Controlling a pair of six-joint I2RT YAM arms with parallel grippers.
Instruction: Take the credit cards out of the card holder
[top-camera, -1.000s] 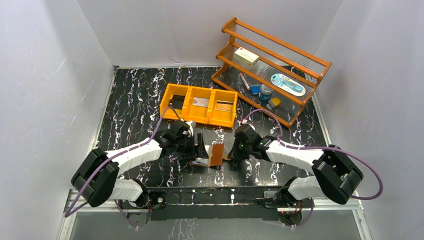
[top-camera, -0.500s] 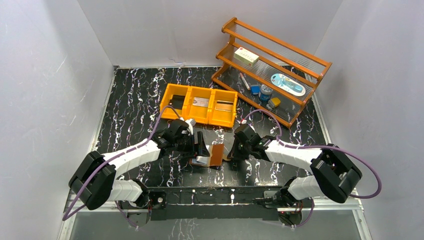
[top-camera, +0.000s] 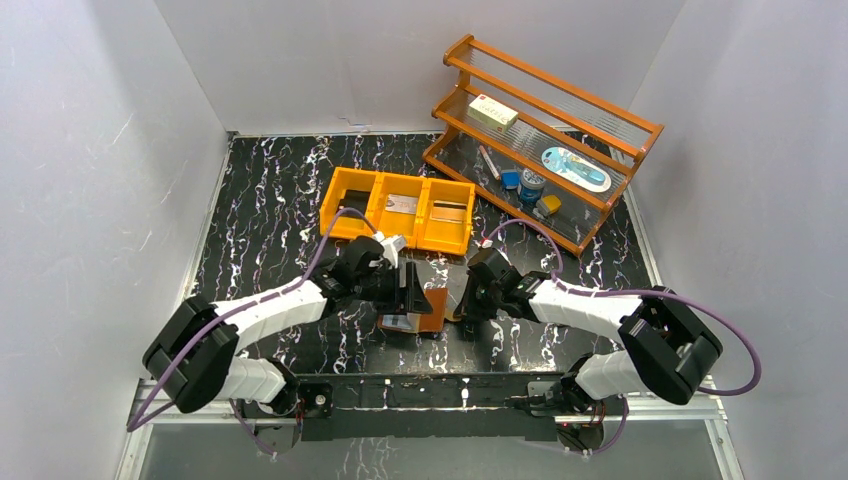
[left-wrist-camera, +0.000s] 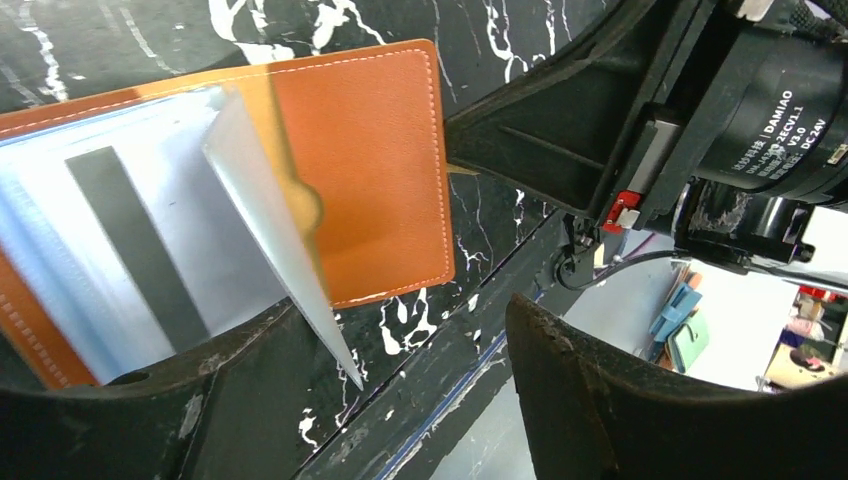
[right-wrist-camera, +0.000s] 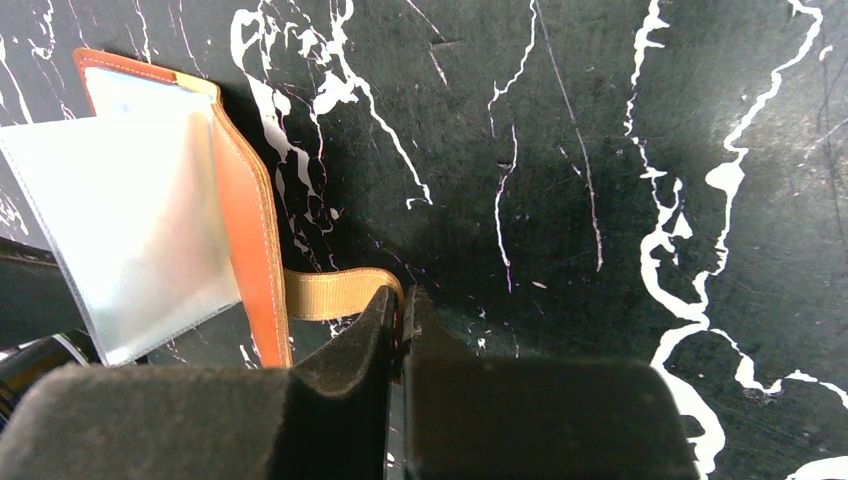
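The card holder (left-wrist-camera: 375, 160) lies open on the black marble table, brown leather flap to the right, pale plastic sleeves (left-wrist-camera: 90, 200) to the left. One silvery credit card (left-wrist-camera: 135, 245) with a black stripe shows inside a sleeve. A loose sleeve leaf (left-wrist-camera: 275, 230) stands up, its corner reaching between my left gripper's (left-wrist-camera: 420, 330) open fingers. In the top view the left gripper (top-camera: 408, 290) hovers over the card holder (top-camera: 432, 308). My right gripper (right-wrist-camera: 403, 300) is shut on the holder's tan snap tab (right-wrist-camera: 330, 293), just right of the leather edge (right-wrist-camera: 250, 240).
Behind the card holder stands an orange three-compartment bin (top-camera: 365, 222) with a dark card (top-camera: 352, 203), a silvery card (top-camera: 403, 205) and a tan card (top-camera: 450, 212) in it. An orange wooden rack (top-camera: 600, 115) with small items fills the back right. White walls close in both sides.
My left gripper has shifted right, over the open card holder, and its jaws have narrowed a little. The right gripper keeps its hold on the tab in the same place.
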